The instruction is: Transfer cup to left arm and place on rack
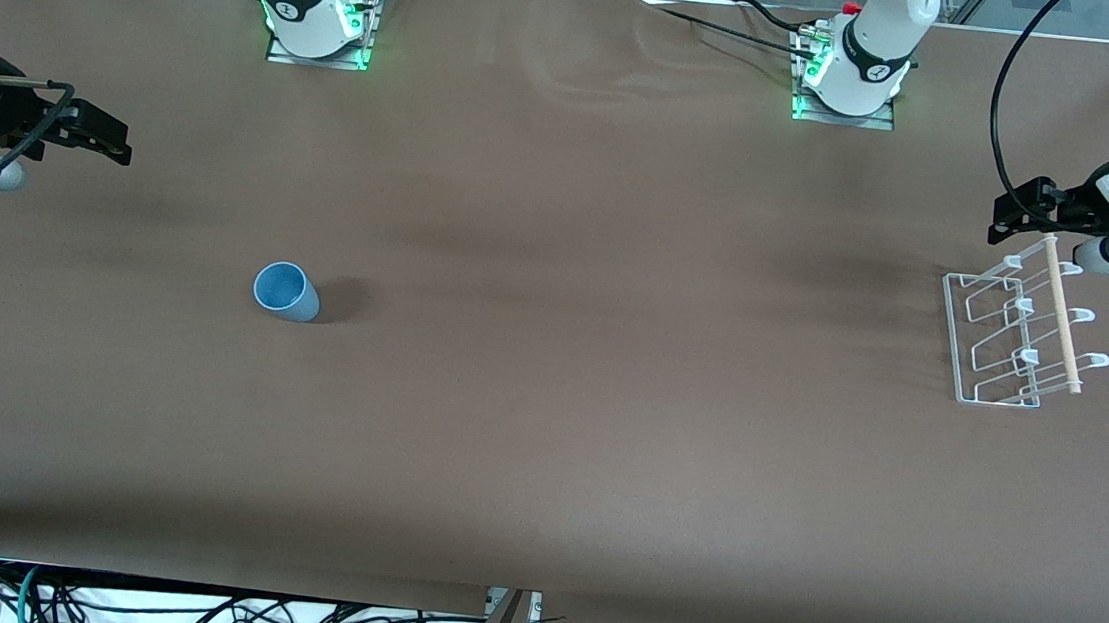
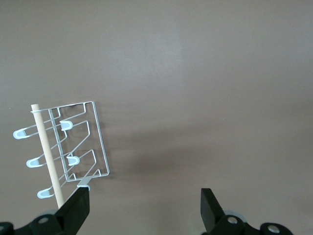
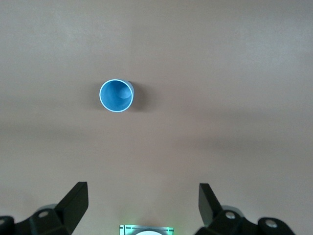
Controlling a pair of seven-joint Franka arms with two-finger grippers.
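Cup (image 1: 286, 291) stands upright, well apart from rack (image 1: 1023, 330); left pincer (image 1: 1017, 213) and right pincer (image 1: 108, 140) spread, empty.

Cup (image 1: 286, 292) upright on table (image 1: 544, 431), toward the right arm's end. Rack (image 1: 1012, 332) on table, well apart from cup, toward the left arm's end, slightly farther from front camera than cup.

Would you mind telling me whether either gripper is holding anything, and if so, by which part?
Nothing is held. Both the left gripper and right gripper are open; the cup stands alone on the table.
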